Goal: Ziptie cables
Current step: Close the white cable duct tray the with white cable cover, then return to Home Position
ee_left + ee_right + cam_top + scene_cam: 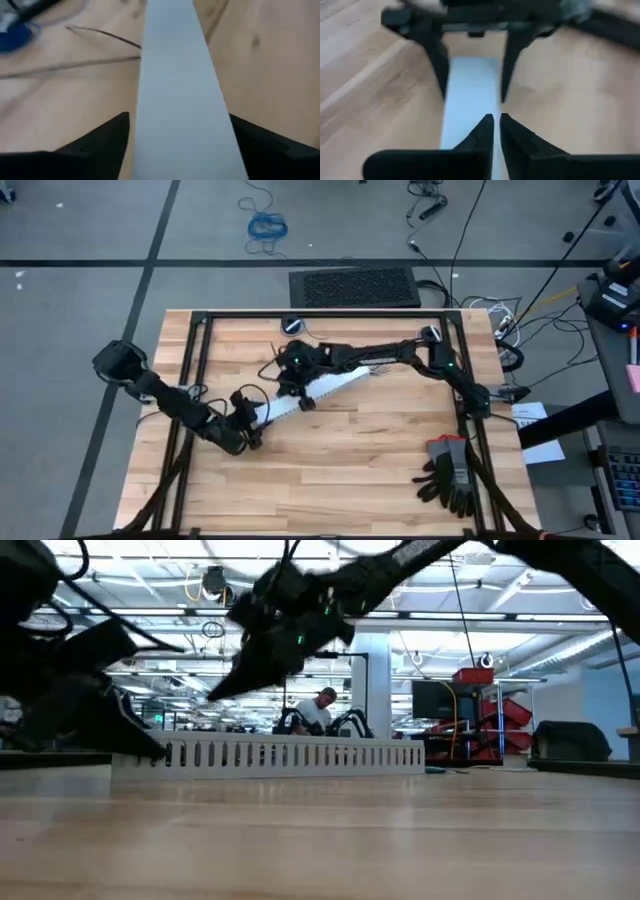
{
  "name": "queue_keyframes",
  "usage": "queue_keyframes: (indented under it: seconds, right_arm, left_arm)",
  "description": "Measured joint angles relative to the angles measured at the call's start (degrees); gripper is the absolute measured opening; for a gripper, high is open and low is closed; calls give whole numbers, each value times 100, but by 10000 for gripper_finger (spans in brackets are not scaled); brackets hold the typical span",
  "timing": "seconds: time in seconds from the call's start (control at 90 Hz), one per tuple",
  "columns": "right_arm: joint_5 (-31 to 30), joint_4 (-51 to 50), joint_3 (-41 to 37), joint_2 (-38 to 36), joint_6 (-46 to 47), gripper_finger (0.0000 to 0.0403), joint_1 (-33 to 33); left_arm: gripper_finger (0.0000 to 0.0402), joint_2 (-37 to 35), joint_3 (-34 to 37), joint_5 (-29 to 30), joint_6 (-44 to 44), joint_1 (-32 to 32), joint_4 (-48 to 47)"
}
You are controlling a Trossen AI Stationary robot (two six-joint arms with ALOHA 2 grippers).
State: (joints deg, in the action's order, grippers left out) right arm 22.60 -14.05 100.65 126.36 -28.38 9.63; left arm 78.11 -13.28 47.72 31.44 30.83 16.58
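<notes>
The surface (pixel 350 470) is pale planked wood. At the frame's centre lies a white slotted duct (pixel 318 392). Black-and-grey gloves (pixel 450 472) sit at lower right; a bright blue cord (pixel 266 225) is coiled at the top.

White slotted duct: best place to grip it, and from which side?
The white slotted duct lies flat on the table, long with parallel sides, so probably grip across its narrow width near one end, coming from above. The left gripper straddles one end this way.
</notes>
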Motion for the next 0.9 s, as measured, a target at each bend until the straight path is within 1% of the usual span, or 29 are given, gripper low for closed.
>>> queue_keyframes:
  seconds: [0.144,0.256,0.289,0.333,0.4,0.444,0.478,0.533,0.611,0.678,0.733,0.8,0.9]
  right_arm:
    - [-798,-837,-10,-450,-210,68,-16]
    - [-1683,-1485,-3,-924,-231,74,-110]
    - [-1829,-1682,-1,-1081,-187,74,-124]
    - [-1764,-1890,-1,-1261,-51,75,-129]
    - [-1331,-2107,-3,-1572,208,75,-107]
    - [-1109,-2122,-17,-1828,334,75,-83]
    - [-1064,-2118,-79,-2053,400,75,-72]
    - [-1213,-2078,-269,-2469,517,75,-39]
    - [-1597,-2068,-742,-3040,677,75,95]
    - [-1845,-2028,-1340,-3621,882,75,224]
    - [-1927,-1864,-1949,-4232,1111,75,338]
    - [-1989,-1601,-2729,-5043,1399,75,435]
    - [-2008,-1216,-4033,-6388,1912,75,517]
  left_arm:
    - [341,-335,-166,127,-739,-191,15]
    - [344,-735,-433,238,-1301,-319,35]
    - [345,-896,-516,362,-1442,-331,28]
    - [345,-1129,-646,594,-1623,-334,18]
    - [345,-1507,-872,892,-1789,-328,33]
    - [345,-1772,-986,1036,-2046,-305,32]
    - [345,-1980,-1056,1108,-2289,-271,28]
    - [345,-2313,-1128,1206,-2746,-192,20]
    - [345,-2799,-1158,1405,-3184,-100,-163]
    - [345,-3242,-1158,1431,-3314,-68,-485]
    - [345,-3597,-1158,1284,-3288,-71,-872]
    - [345,-3963,-1158,1110,-3055,-110,-1272]
    - [345,-4320,-1158,810,-2880,-245,-1723]
